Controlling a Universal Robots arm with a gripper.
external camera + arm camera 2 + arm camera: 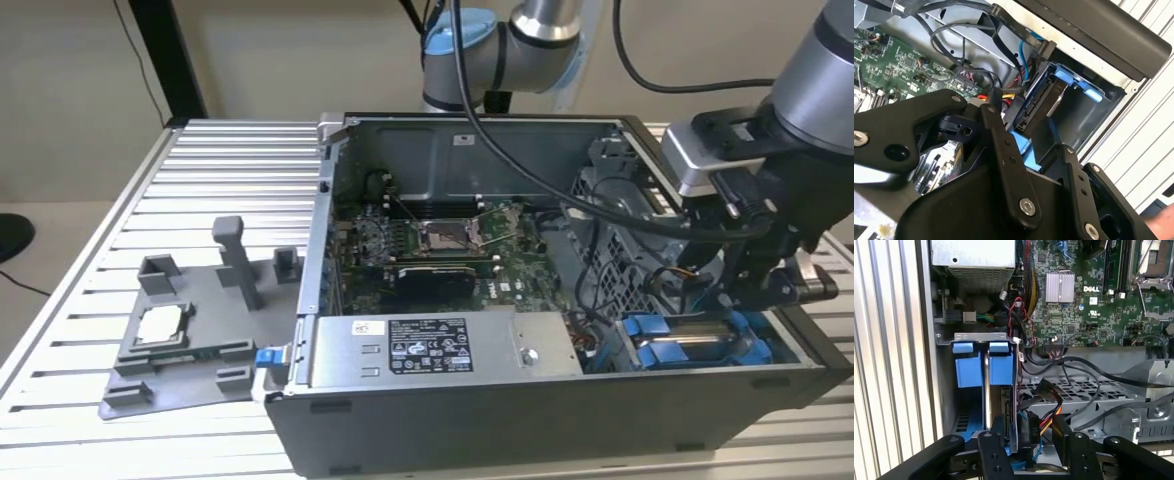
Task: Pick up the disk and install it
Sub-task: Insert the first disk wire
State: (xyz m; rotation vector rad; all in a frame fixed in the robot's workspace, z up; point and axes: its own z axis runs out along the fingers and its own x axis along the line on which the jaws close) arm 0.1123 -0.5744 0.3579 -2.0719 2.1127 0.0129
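Exterior view: disk w/ blue frame sits slotted in PC case corner, exterior view's right; claw just above, jaws apart, holding nothing; install looks nearly done, full seating unclear.

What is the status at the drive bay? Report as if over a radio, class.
Gripper open, at the drive bay. Disk in the bay, blue carrier tabs showing. Cables bunched close beside it, contact unclear.
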